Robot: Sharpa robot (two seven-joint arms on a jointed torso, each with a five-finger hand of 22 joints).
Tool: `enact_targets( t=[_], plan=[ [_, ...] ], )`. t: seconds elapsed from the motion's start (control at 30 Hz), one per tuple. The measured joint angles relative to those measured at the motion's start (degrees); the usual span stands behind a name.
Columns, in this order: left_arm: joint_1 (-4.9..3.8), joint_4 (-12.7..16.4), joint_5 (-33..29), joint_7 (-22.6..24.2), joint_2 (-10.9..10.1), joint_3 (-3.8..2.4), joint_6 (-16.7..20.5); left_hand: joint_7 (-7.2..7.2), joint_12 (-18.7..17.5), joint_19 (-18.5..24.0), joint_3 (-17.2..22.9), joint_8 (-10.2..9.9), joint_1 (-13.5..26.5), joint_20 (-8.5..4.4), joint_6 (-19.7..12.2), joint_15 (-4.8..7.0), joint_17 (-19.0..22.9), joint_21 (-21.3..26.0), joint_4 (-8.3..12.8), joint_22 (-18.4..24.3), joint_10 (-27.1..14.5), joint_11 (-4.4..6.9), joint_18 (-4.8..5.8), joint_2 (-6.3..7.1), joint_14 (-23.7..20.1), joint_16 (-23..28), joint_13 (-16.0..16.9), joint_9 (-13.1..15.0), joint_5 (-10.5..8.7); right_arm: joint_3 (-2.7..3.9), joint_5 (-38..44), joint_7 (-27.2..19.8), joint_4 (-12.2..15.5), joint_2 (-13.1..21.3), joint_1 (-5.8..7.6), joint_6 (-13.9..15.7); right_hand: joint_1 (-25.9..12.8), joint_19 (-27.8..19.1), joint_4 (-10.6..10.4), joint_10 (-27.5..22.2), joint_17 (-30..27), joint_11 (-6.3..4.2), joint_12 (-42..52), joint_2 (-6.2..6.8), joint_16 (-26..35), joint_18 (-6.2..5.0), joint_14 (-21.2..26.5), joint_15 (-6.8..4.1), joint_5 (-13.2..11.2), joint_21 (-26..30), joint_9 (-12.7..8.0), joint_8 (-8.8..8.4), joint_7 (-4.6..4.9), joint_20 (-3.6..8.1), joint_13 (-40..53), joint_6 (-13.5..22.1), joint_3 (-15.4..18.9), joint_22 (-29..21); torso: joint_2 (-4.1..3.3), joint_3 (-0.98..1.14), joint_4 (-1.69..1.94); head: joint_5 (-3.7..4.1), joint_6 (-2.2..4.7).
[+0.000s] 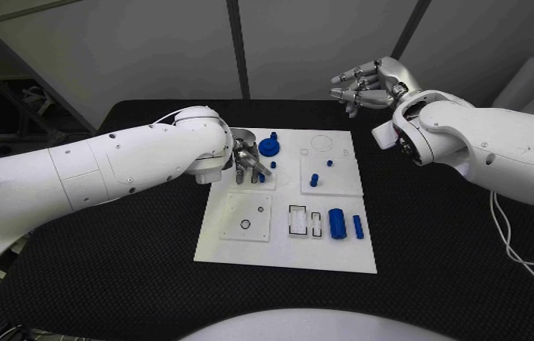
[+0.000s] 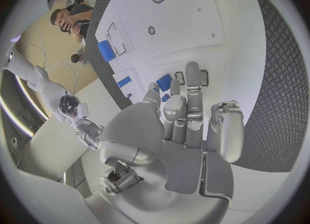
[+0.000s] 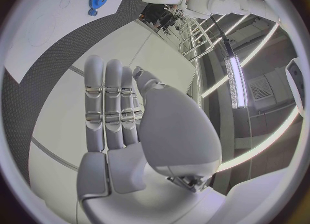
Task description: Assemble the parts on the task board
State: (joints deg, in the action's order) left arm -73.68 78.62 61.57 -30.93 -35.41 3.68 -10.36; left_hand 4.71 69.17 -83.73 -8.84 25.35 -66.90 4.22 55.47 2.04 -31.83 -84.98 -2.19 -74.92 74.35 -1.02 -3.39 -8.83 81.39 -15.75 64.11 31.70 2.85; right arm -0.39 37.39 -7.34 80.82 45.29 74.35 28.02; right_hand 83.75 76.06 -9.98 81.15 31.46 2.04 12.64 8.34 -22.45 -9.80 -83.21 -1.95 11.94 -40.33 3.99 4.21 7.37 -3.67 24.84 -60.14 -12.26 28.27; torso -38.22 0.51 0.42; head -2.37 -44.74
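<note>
On the black tabletop (image 1: 133, 248) lies the task board (image 1: 278, 252), blue parts (image 1: 337, 224) at its 4 o'clock. Left hand (image 1: 247, 160) hovers at its 10 o'clock, fingers spread, holding nothing; right hand (image 1: 367, 85), raised at 1 o'clock, fingers apart, empty.

Blue parts (image 1: 337, 224) on white task board (image 1: 284, 252)

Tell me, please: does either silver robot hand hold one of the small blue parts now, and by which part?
Nothing is held. The left hand hovers open over the white task board, near the blue gear-shaped part. The right hand is raised, empty.
</note>
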Motion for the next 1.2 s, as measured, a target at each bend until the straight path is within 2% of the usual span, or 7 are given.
enact_targets(
  t=[0.33,0.53,0.67,0.8,0.83,1.0,1.2],
  plan=[
    [-0.02,-0.01,0.01,-0.01,0.16,0.01,-0.23,-0.41,0.0,-0.21,1.64,0.0,-1.57,-0.21,-0.41,0.0,-0.3,0.0,1.63,0.0,0.02,0.02,0.01,-0.68,0.0,0.31,-0.01,0.64,0.0,0.0,0.01,0.18,-0.09,-0.15,0.0,-0.06,0.0,-0.01,0.0,0.0,0.12,0.0,0.0,0.0,0.0,0.0,0.0,0.0,0.0,-0.01,0.0,0.0,0.0,0.0,0.11,0.0,0.0,0.05,-0.01,-0.05,0.0,0.09,-0.22],
    [-0.12,0.19,-0.09,-0.01,0.04,-0.06,-0.29,-0.47,-0.33,-0.21,6.17,-0.46,-4.04,-0.21,-1.18,0.18,-0.77,0.0,4.52,0.0,-0.21,0.63,0.0,-1.56,0.18,0.78,-0.1,0.98,0.14,0.0,0.02,0.27,-0.19,-0.27,0.0,-0.19,0.0,-0.51,-0.02,-0.41,0.38,0.0,-0.01,0.0,0.0,0.0,0.2,0.2,0.0,-0.26,-0.05,0.0,0.21,-0.12,0.43,0.21,0.02,0.18,0.0,-0.08,0.05,0.04,-0.35],
    [-0.2,0.42,-0.43,-0.01,-0.29,-0.1,-0.29,-0.19,-0.9,-0.21,12.06,-1.4,-4.29,-0.21,-1.46,0.18,-1.24,0.0,7.07,0.0,-0.34,0.68,0.0,-1.27,0.17,1.44,-0.36,0.98,3.39,-0.01,0.03,0.33,-0.26,-0.31,0.0,-0.34,0.0,-0.51,-0.15,-0.41,0.47,0.0,-0.01,0.0,0.0,0.0,0.2,0.2,0.0,-0.26,-0.05,0.0,0.21,-0.12,0.54,0.2,0.15,0.24,0.0,-0.1,0.07,0.01,-0.4],
    [-0.19,0.54,-0.93,-0.01,-0.54,-0.09,-0.29,-0.09,-1.34,-0.21,18.52,-1.86,-2.14,-0.21,-1.55,0.17,-1.69,0.0,7.24,0.0,-0.55,0.69,0.01,0.87,0.17,2.06,-0.52,1.79,4.71,-0.01,0.03,0.4,-0.35,-0.35,0.0,-0.52,0.0,-0.51,-0.15,-0.41,0.47,0.0,-0.01,0.0,0.0,0.01,0.2,0.2,0.0,-0.26,-0.05,0.0,0.21,-0.12,0.54,0.2,0.15,0.24,0.0,-0.12,0.12,0.01,-0.43],
    [-0.18,0.58,-1.06,-0.01,-0.61,-0.07,-0.28,-0.09,-1.55,-0.21,19.79,-1.87,-1.34,-0.21,-1.55,0.17,-1.77,0.0,6.43,0.0,-0.55,0.69,0.01,1.64,0.17,2.1,-0.55,2.2,5.23,-0.02,0.03,0.42,-0.37,-0.37,0.0,-0.55,-0.01,-0.51,-0.15,-0.41,0.5,0.0,-0.01,0.01,0.0,0.0,0.2,0.2,0.0,-0.29,-0.05,0.0,0.21,-0.12,0.61,0.21,0.15,0.27,0.0,-0.12,0.13,0.01,-0.4],
    [-0.02,1.02,-1.84,-0.01,-1.16,0.04,-0.15,0.44,-1.59,-0.21,36.83,-0.64,6.47,-0.21,-1.64,-0.18,-2.51,0.0,6.8,0.0,-0.26,0.36,-0.05,6.09,0.63,3.13,-0.54,5.42,6.23,-0.02,0.03,0.51,-0.43,-0.4,-0.01,-0.78,-0.23,-0.51,-0.15,-0.41,0.68,0.0,0.1,0.24,0.01,0.0,0.34,0.06,0.0,-0.48,-0.04,0.0,0.21,-0.12,0.82,0.2,0.15,0.41,-0.01,-0.12,0.14,0.01,-0.38],
    [0.0,1.96,-3.03,0.0,-2.0,0.04,1.14,0.23,-1.18,-0.21,42.09,0.5,8.4,-0.21,-1.84,0.0,-2.86,0.0,5.99,0.01,0.35,0.46,-0.05,7.61,0.85,3.44,0.05,7.4,6.2,-0.02,0.04,0.6,-0.57,-0.4,-0.01,-0.97,-0.25,-0.51,-0.27,-0.41,0.83,0.0,0.2,0.22,0.01,0.0,0.4,0.0,0.0,-0.48,-0.04,0.0,0.07,-0.12,0.98,0.34,0.27,0.43,-0.02,-0.12,0.2,-0.02,-0.37]
  ],
)
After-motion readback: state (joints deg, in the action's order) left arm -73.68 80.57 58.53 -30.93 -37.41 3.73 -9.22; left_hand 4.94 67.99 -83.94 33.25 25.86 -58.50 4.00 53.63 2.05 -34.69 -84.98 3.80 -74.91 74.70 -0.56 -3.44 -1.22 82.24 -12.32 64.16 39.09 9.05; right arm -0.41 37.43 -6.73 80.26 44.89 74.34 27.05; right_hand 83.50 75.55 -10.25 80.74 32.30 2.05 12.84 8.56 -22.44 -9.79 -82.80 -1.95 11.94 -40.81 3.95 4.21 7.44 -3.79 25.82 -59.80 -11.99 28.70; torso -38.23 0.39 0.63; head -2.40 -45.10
